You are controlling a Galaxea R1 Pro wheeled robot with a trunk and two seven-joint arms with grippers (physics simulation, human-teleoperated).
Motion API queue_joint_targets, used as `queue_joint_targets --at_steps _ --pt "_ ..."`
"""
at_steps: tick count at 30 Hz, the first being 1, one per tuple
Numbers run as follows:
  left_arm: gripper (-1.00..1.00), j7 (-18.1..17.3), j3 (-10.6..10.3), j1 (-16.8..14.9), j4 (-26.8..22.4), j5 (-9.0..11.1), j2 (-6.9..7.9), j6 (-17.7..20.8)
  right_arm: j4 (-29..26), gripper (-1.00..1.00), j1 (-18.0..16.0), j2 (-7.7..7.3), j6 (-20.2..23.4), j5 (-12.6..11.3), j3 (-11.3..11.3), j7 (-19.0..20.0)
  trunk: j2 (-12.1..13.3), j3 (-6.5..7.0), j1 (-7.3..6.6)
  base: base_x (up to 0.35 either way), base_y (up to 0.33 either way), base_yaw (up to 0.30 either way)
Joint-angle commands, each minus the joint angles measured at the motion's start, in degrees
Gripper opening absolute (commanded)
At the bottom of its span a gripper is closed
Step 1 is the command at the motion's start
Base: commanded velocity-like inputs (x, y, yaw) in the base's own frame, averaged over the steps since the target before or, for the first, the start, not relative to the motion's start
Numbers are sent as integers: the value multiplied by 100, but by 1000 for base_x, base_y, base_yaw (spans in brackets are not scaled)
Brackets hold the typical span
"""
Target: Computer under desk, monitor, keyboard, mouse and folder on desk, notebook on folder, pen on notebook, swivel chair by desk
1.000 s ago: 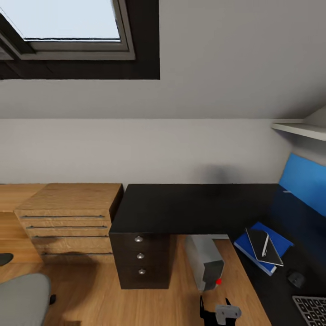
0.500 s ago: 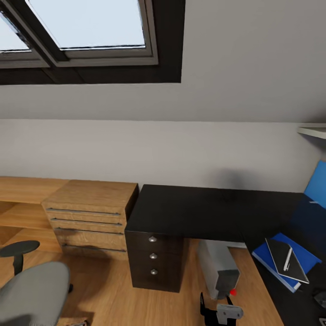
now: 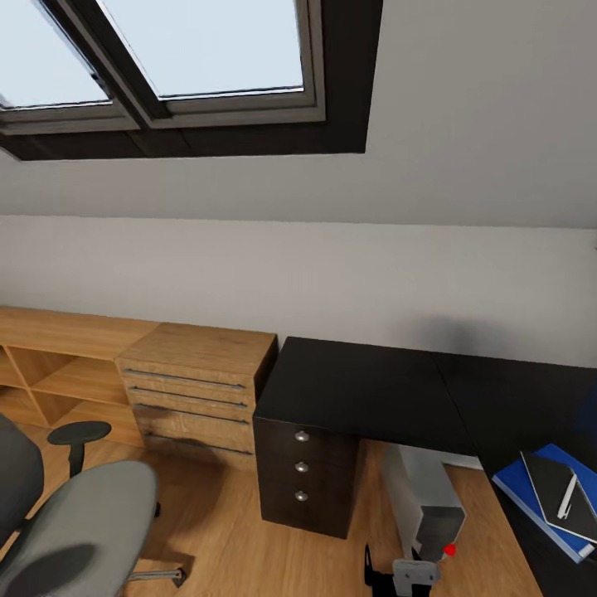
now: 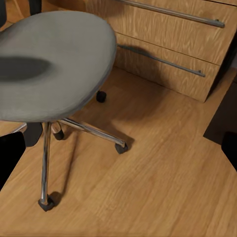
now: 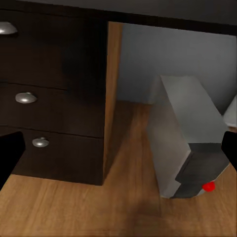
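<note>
Swivel chair [image 3: 79, 518] now takes up the lower left of the head view, where a second ago only a sliver of seat showed: the camera has swung left, shifting the folder [image 3: 531, 502], with notebook [image 3: 564, 496] and pen [image 3: 567, 495] stacked on it, to the right edge of the view. That suggests the chair is next. The computer [image 3: 423, 497] sits under the table. The chair's seat lies close before the left gripper; I cannot tell either gripper's opening
</note>
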Motion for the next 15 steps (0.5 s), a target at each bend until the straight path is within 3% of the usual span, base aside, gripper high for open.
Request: queue_joint_targets --at_steps 1,6,8,15 --pt "100 56 -50 -5 0 1 0 -10 5 100 -5 3 -6 -32 50 -25 -7 -9 1 -1 0 15" --pt "100 56 -49 -5 0 2 0 -10 2 100 -5 4 19 -33 50 -26 -7 -9 1 -9 0 5" --pt "100 56 -49 -6 0 2 0 -10 2 100 -5 4 25 -35 52 -26 -7 -9 1 -251 100 13" --pt "100 56 -52 -4 0 2 0 -2 2 100 -5 10 26 -35 50 -27 -7 -9 1 -297 127 231"
